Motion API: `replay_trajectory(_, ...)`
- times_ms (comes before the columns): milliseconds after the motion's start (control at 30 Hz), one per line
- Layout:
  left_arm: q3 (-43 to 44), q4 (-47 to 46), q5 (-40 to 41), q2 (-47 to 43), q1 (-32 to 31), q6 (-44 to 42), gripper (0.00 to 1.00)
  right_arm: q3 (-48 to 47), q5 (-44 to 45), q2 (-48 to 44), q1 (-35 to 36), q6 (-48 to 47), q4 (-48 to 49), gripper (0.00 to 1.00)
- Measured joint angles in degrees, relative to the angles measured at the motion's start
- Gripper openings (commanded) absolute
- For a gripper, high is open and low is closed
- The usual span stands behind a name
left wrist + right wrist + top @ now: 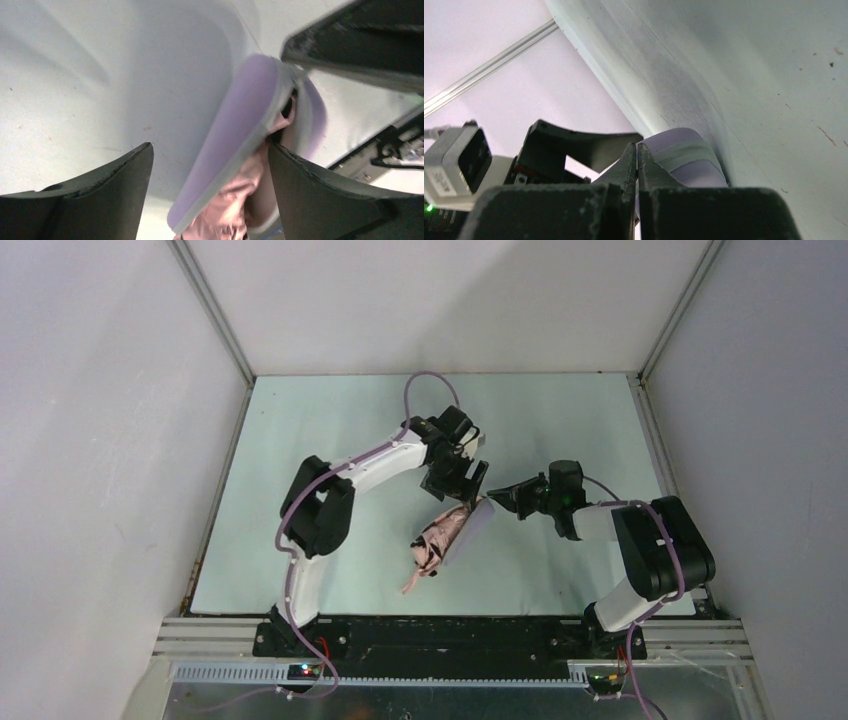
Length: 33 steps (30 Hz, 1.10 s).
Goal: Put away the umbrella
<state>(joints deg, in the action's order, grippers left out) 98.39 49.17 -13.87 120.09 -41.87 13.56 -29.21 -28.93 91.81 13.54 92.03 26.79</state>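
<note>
On the table (330, 420), at the top view's centre, the umbrella (433, 546) is found partly stuffed inside the lilac case (478, 522), so the case is best steadied at its upper-right end by the closed right gripper (497, 497) while trailing fabric is tucked in by the wide-spread left gripper (456, 481).

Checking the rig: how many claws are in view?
2. The left claw hangs open above the case; the right claw is shut at the case's far end.
</note>
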Motion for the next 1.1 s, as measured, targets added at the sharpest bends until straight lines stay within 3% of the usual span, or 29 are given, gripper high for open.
replay_trajectory(100, -1.7, -0.9, -3.5, -3.3, 0.7, 1.5, 0.99, 0.0, 0.0, 0.0, -0.5, -0.2, 0.4, 0.0)
replay_trajectory(367, -12.6, -7.0, -13.9, -9.4, 2.1, 3.6, 1.0, 0.0, -1.0, 0.0, -0.9, -0.2, 2.4, 0.0)
replay_trajectory(700, -17.3, -7.4, -10.8, -9.4, -2.5, 2.4, 1.0, 0.0, -2.4, 0.0, -2.0, -0.2, 2.5, 0.0)
replay_trajectory(767, -17.3, -7.0, -8.5, -9.4, -4.2, 1.9, 0.9, 0.0, -2.5, 0.1, -2.1, -0.2, 2.5, 0.0)
replay_trajectory(833, -17.3, -6.5, -5.9, -9.4, -5.8, 0.9, 0.67, 0.0, -2.8, 0.2, -2.2, -0.2, 2.6, 0.0)
replay_trajectory(867, -17.2, -6.2, -4.9, -9.4, -6.3, 0.8, 0.49, 0.0, -3.0, 0.2, -2.2, -0.2, 2.8, 0.0)
replay_trajectory(933, -16.3, -5.0, -3.1, -9.4, -7.0, 0.3, 0.27, 0.0, -3.3, 0.2, -2.2, -0.2, 3.0, 0.0)
replay_trajectory(1000, -15.3, -3.5, -1.7, -9.4, -7.1, 0.0, 0.19, 0.0, -3.7, 0.2, -2.3, -0.2, 3.5, 0.0)
replay_trajectory(1100, -13.3, -1.4, -0.3, -8.4, -7.3, -0.2, 0.15, 0.0, -4.3, 0.2, -2.5, -0.6, 4.2, 0.0)
